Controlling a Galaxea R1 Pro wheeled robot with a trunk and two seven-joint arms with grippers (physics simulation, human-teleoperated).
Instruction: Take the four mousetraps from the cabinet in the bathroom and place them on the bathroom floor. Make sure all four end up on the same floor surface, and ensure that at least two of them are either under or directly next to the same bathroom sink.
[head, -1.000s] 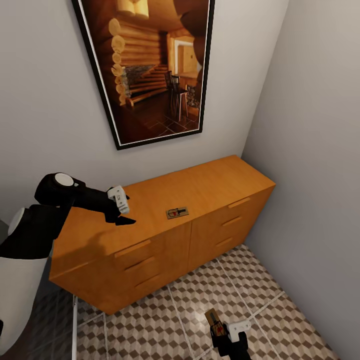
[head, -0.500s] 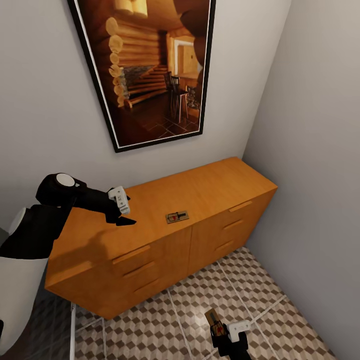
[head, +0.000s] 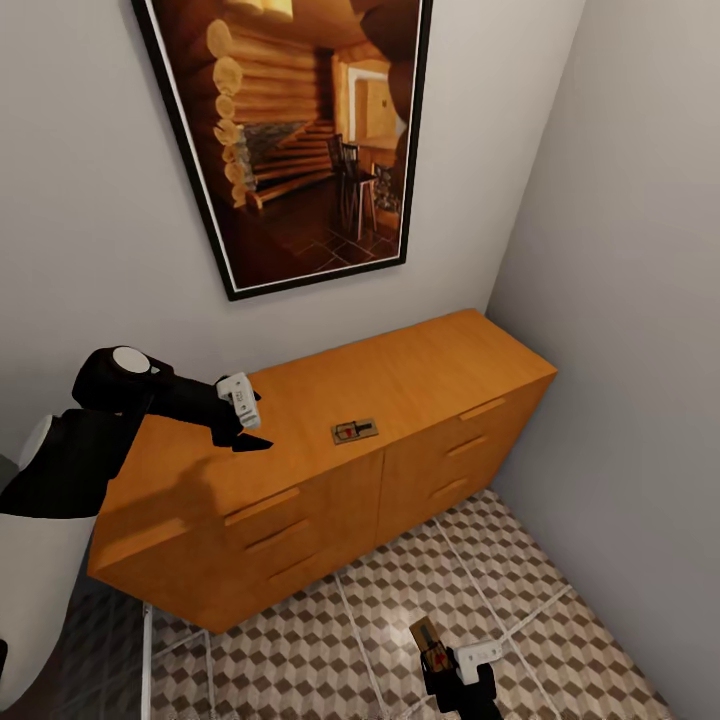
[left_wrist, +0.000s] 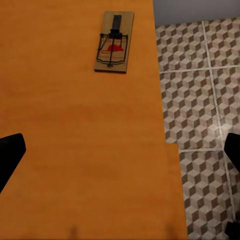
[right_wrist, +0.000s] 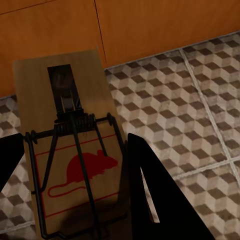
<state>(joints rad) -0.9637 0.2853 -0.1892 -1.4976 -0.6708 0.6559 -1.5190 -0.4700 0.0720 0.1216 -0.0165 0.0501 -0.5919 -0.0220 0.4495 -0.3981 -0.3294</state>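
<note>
In my right gripper (head: 432, 655) I held a small flat brown wooden mousetrap with dark wire and a red mouse mark (right_wrist: 70, 165) — the fingers clamped on its long edges, low at about six o'clock in the head view, above the cube-patterned brown, beige and white tiled bathroom floor (head: 520, 580). A second mousetrap of the same make (head: 354, 431) lay flat on the low orange-brown wooden cabinet (head: 420, 370), close to its front edge and roughly midway along the top.

I judged these boards light and stiff, thin enough to slip if pinched only at a corner; the sprung wire looked like the delicate part, so the bare wood sides seemed the place to grip, well away from the bar.

My left gripper (head: 243, 422) hovered over the cabinet top at about nine o'clock from that second trap, fingers spread apart and holding nothing. From there the top ran unobstructed toward the trap.

The room was tight — a grey wall at three o'clock met the cabinet's end, and a large black-framed picture of a log interior (head: 300, 140) hung on the wall at twelve. Open tile lay in front of the drawer fronts, where I judged there was room to lower the held trap.
</note>
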